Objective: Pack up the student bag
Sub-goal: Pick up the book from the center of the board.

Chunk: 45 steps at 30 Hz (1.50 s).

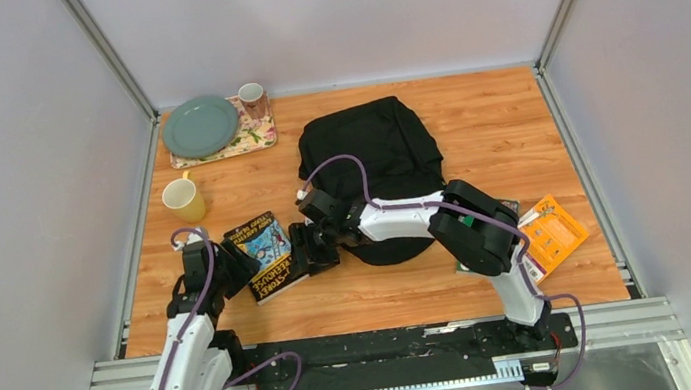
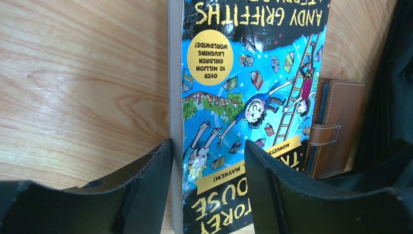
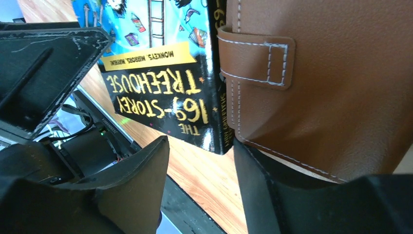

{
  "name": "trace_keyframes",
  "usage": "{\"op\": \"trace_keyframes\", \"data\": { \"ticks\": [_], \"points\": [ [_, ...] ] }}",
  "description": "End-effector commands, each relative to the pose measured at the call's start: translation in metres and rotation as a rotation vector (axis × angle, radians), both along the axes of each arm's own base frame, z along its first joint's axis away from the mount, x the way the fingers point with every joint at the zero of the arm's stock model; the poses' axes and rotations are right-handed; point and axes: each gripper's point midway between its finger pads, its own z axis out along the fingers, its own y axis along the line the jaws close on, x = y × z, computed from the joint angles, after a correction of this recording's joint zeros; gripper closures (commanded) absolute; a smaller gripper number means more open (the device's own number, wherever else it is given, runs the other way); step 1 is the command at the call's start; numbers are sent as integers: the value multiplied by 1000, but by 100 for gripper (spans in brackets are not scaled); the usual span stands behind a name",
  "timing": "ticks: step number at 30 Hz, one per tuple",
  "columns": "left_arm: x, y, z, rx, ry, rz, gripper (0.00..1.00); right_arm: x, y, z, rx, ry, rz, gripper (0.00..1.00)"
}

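Book (image 3: 160,92) cover reads "THE 169-STOREY TREEHOUSE" (author "ANDY GRIFFITHS").

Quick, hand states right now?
Left hand: open, astride the edge of the book, not clamped.
Right hand: open beside the brown wallet, holding nothing.

We are looking past the left gripper (image 2: 208,151), whose fingers (image 2: 141,190) are standing apart, one over the table (image 2: 73,97) and one over the book (image 2: 253,97), straddling its page edge. A brown wallet (image 2: 338,126) is lying just beside the book, between it and the black bag (image 2: 389,97).
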Motion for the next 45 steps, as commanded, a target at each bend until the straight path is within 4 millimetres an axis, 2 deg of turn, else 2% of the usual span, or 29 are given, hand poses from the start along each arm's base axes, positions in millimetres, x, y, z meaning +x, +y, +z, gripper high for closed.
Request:
{"op": "trace_keyframes", "data": {
  "ticks": [1, 5, 8, 10, 12, 13, 18, 23, 24, 26, 30, 33, 35, 36, 38, 43, 45],
  "points": [
    [-11, -4, -8, -30, 45, -3, 37, 2, 13, 4, 19, -19, 23, 45],
    [-11, -7, -6, -42, 38, -19, 41, -4, 23, 9, 69, -14, 47, 47],
    [-12, -14, -7, -74, 30, -45, 44, -5, 26, 4, 71, 14, 33, 39],
    [-12, -20, -6, -100, 19, -60, 47, -5, 27, 2, 71, 19, 33, 39],
    [-13, -27, -5, -138, 9, -77, 51, -5, 27, 2, 73, 18, 35, 44],
    [-11, -29, -3, -151, -4, -85, 57, -5, 27, 2, 73, 16, 34, 49],
    [-10, -39, 8, -212, -45, -109, 70, -7, 27, 1, 64, 20, 47, 54],
    [-7, -44, 20, -242, -77, -113, 70, -10, 29, -2, 53, 24, 63, 52],
    [-8, -45, 20, -246, -80, -118, 67, -9, 29, -2, 53, 23, 61, 52],
    [-8, -44, 19, -247, -77, -113, 63, -8, 29, -2, 53, 22, 58, 51],
    [-12, -47, 13, -259, -62, -121, 63, -9, 30, -3, 51, 26, 64, 50],
    [-15, -46, 9, -256, -53, -118, 71, -9, 30, -2, 53, 23, 66, 50],
    [-15, -46, 9, -256, -58, -120, 82, -9, 30, -1, 52, 22, 67, 50],
    [-16, -46, 8, -256, -53, -120, 92, -9, 30, 0, 53, 21, 67, 50],
    [-15, -44, 9, -242, -55, -112, 100, -9, 30, 0, 54, 18, 69, 50],
    [-14, -35, 10, -182, -47, -102, 100, -10, 32, 8, 81, 12, 81, 47],
    [-12, -29, 17, -145, -58, -93, 100, -12, 32, 19, 109, 4, 97, 39]
  ]
}}
